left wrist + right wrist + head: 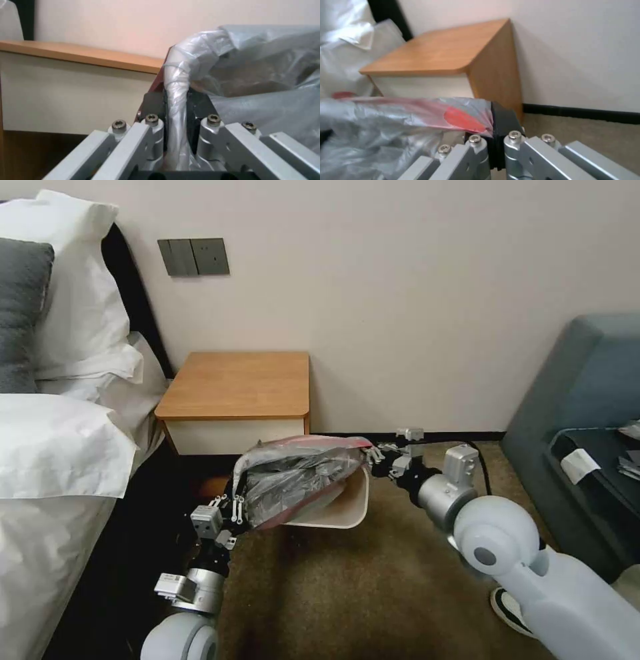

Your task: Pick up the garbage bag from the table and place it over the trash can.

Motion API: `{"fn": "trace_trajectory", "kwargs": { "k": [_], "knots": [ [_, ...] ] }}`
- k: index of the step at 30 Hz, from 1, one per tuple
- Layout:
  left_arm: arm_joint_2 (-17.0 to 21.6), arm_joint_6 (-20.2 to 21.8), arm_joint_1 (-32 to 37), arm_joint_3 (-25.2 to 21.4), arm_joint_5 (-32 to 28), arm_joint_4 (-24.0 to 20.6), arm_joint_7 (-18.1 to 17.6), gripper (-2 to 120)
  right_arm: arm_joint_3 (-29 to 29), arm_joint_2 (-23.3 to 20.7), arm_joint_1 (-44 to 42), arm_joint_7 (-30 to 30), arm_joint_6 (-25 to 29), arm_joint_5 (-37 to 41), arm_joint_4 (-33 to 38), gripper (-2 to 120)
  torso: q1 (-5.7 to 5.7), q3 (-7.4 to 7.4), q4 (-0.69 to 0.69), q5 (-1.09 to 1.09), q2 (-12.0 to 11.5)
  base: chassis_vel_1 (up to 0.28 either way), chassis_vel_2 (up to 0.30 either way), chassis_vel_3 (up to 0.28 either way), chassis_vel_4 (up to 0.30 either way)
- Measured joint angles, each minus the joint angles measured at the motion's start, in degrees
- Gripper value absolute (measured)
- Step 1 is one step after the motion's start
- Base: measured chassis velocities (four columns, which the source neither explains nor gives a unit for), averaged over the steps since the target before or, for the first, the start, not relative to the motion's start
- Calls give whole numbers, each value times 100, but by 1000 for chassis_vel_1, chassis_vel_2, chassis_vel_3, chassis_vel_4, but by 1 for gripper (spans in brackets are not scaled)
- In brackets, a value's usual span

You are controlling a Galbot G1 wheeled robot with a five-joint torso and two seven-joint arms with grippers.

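Hung stretched over the trash can (pixel 347 507), the garbage bag (pixel 297 477), off the table (pixel 237 383) already and held in the air at the can's mouth. Draped across the far and left part of the rim, with the rim's right and front edge at about four o'clock bare. Lifting judged done; left to do, pulling the mouth wide and seating it round the whole rim. Clamped tight on the can's rim with the grey plastic over it at eight o'clock from the can, the left pincer (pixel 176 110), pads (pixel 154 105) pressed to the film with no gap showing. Closed likewise on the pinkish-red edge at two o'clock from the can, the right pincer (pixel 493 140), black pads (pixel 501 125) shut upon the thin film. Stood at twelve o'clock behind the can, against the wall, the bare-topped table; lay at nine o'clock, the bed (pixel 60 447).
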Motion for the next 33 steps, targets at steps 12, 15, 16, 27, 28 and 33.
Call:
{"fn": "trace_trajectory", "kwargs": {
  "k": [12, 15, 16, 27, 28, 33],
  "knots": [
    [-94, 293, -70, 48, -551, -138, -212, 7, 127, -284, -432, -25, -23, -440, -23, 20, 0, 0, 0, -2, 0, 0, 0, 0, 0],
    [-139, 450, -68, 43, -671, -196, -325, 7, 213, -356, -651, -38, -23, -706, 50, 32, 0, 0, 0, -2, 0, 0, 0, 0, 0],
    [-139, 450, -68, 43, -671, -196, -325, 7, 213, -356, -651, -38, -23, -706, 50, 32, 0, 0, 0, -2, 0, 0, 0, 0, 0],
    [-302, 915, 27, 48, -526, -338, -793, 7, 767, -154, -1705, 210, -38, -1430, 881, 76, 0, 0, 0, -4, 0, 0, 0, 0, 0],
    [-319, 952, 16, 47, -519, -362, -841, 7, 804, -92, -1766, 215, -62, -1451, 954, 80, 0, 0, 0, -3, 0, 0, 0, 0, 0],
    [-400, 1117, 4, 41, -480, -471, -1042, 7, 940, 150, -2024, 189, -90, -1539, 1172, 95, 0, 0, 0, -1, 0, 0, 0, 0, 0]
  ]
}}
